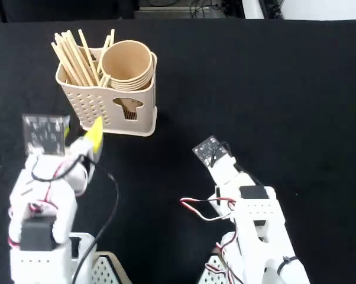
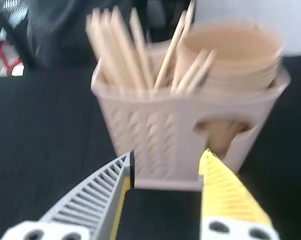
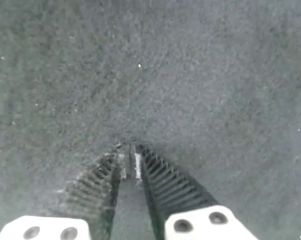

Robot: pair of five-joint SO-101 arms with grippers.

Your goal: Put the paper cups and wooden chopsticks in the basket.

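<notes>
L gripper (image 2: 166,156) wide open, empty, just in front of basket (image 1: 110,106). R gripper (image 3: 131,150) tips pinched together, nothing held, low over black table (image 1: 267,89). Cups (image 1: 128,62) & chopsticks (image 1: 74,56) upright inside basket, side by side.

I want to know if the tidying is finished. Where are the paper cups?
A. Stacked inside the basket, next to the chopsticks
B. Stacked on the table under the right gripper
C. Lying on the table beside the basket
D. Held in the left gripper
A: the paper cups sit nested inside the basket beside the wooden chopsticks, and the left gripper is open and holds nothing.
</notes>
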